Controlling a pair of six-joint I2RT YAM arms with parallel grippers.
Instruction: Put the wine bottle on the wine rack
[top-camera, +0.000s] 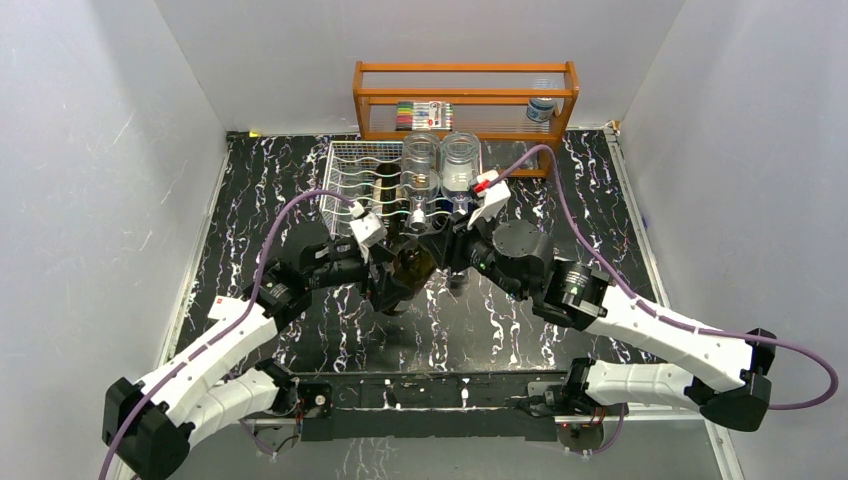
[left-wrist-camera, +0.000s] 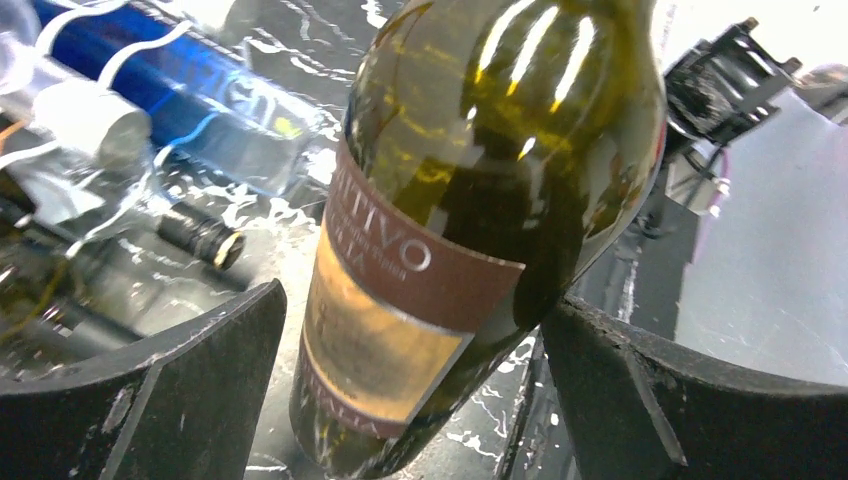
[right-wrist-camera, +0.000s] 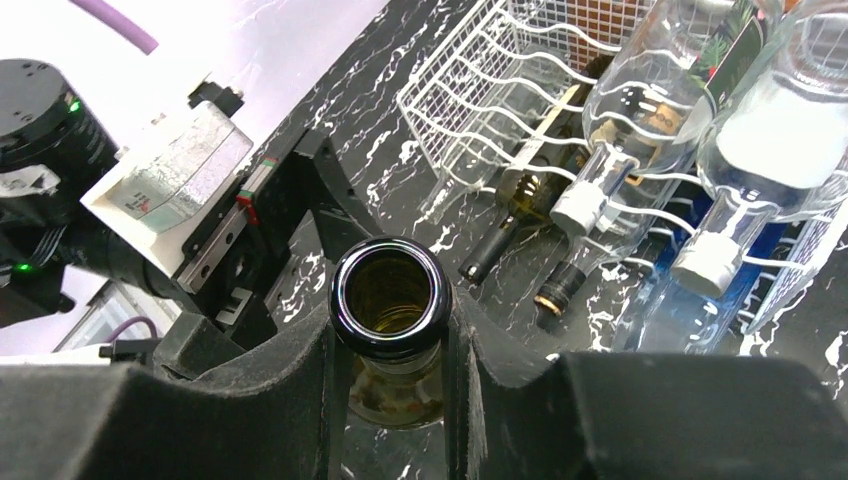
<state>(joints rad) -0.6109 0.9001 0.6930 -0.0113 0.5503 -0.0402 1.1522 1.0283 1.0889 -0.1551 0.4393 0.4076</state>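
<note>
Rack (top-camera: 345, 170) holds several bottles (top-camera: 421, 165); right claw (right-wrist-camera: 392, 390) clamps wine bottle (left-wrist-camera: 480, 200), left claw (left-wrist-camera: 415, 400) apart.

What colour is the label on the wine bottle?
The label is brown and tan; left wrist view shows it best.

1 overhead view, 2 close wrist views sharing the bottle (left-wrist-camera: 480, 180).

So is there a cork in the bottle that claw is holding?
No: the wine bottle, pinched at its neck by the right gripper, shows an open mouth with no cork.
</note>
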